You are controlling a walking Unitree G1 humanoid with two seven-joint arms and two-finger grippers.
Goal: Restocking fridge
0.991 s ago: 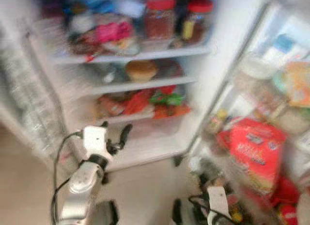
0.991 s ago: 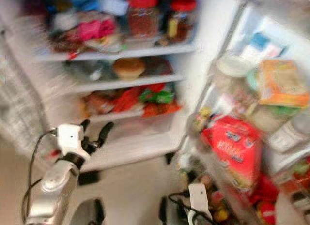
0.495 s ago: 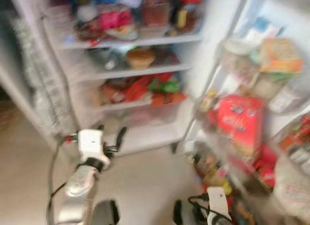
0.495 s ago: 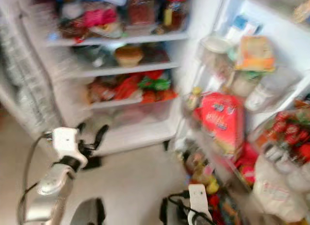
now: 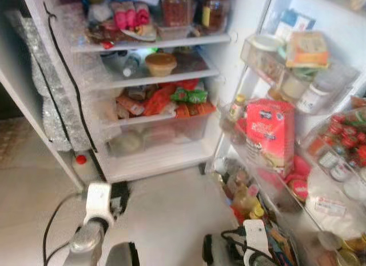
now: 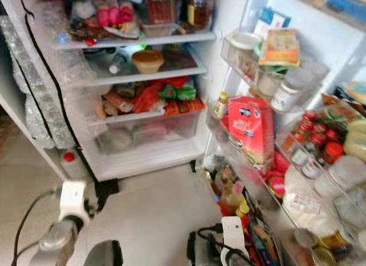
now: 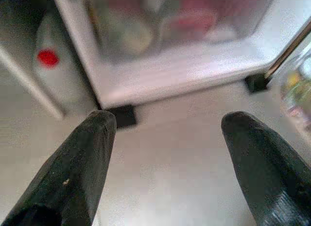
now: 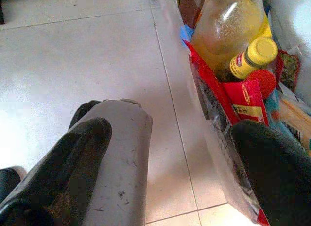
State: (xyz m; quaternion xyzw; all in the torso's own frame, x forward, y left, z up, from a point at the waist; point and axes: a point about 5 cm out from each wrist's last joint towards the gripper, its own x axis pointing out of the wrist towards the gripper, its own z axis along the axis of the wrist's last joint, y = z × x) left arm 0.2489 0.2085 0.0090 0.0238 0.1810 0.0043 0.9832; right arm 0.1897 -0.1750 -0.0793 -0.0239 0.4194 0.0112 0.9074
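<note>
The fridge [image 5: 151, 163] stands open before me, its shelves packed with jars [image 5: 174, 8], a brown tub [image 5: 160, 63] and red and green packets over a clear drawer [image 5: 166, 128]. The open door [image 6: 257, 180] on my right holds a red carton [image 5: 270, 134], tubs and small bottles. My left arm [image 5: 97, 200] is low at the left; its gripper [image 7: 165, 124] is open and empty, aimed at the fridge's bottom edge. Low by the door's bottom rack, my right gripper [image 8: 172, 126] is open and empty, next to a yellow oil bottle [image 8: 228, 31].
A white bottle with a red cap [image 5: 82, 166] stands on the floor beside the fridge's left wall. Pale tiled floor [image 5: 171, 209] lies between me and the fridge. The door's lower rack [image 8: 214, 114] juts close to my right arm [image 5: 254, 234].
The camera has shifted and the blur has gone. My left arm has dropped from in front of the drawer to near the floor. The right arm stays low.
</note>
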